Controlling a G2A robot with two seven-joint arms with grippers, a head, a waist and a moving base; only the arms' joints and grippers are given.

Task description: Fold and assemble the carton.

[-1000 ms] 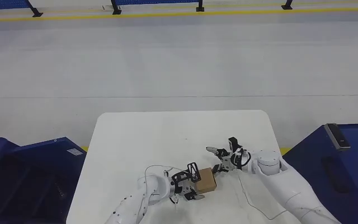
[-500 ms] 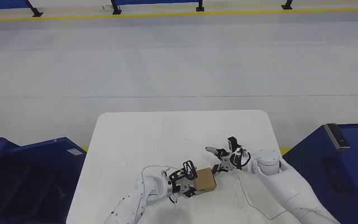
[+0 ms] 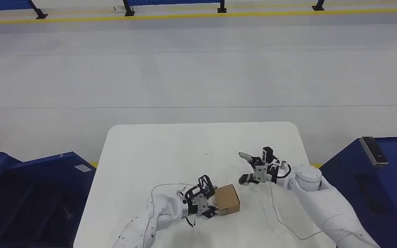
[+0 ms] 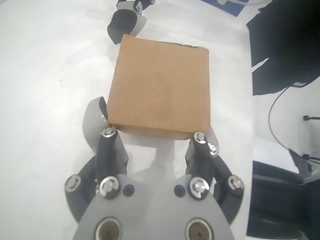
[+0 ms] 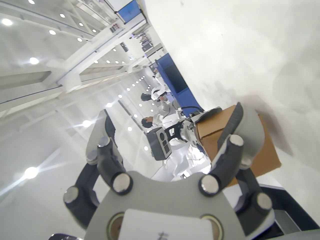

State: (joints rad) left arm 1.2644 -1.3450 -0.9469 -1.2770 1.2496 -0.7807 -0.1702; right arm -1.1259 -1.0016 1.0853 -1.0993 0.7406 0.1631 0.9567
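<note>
Logging positions left to right across the white table [image 3: 142, 161]. Left gripper [image 3: 208, 198]: low over the near-middle of the table, jaws set either side of the carton [image 3: 227, 199] and pinching its near end across the full width; in the left wrist view one finger [image 4: 96, 116] presses the corner, the other sits against the opposite wall, mostly hidden under the carton's edge. Carton: brown board, already squared into a closed-looking box, resting flat on the table just beyond that gripper; top panel smooth, far edge slightly ragged. Whether the end flaps are tucked cannot be made out. Right gripper [image 3: 245, 168]: just past the carton's far side, jaws spread wide and holding nothing; one fingertip hangs close by the far corner, contact not determinable. Handling estimate: presumably empty, so very light, and likely to skate on the smooth table under any one-sided push, hence needs a second contact to brace it. Board should be stiff along the panels near folds and corners, soft mid-panel and at free flaps, which will crease or spring back. Best hold judged to be across two opposite walls close to an edge, moderate squeeze only; pressing on a panel's centre risks denting it or popping a seam. Right gripper is well placed to take the far wall.
</note>
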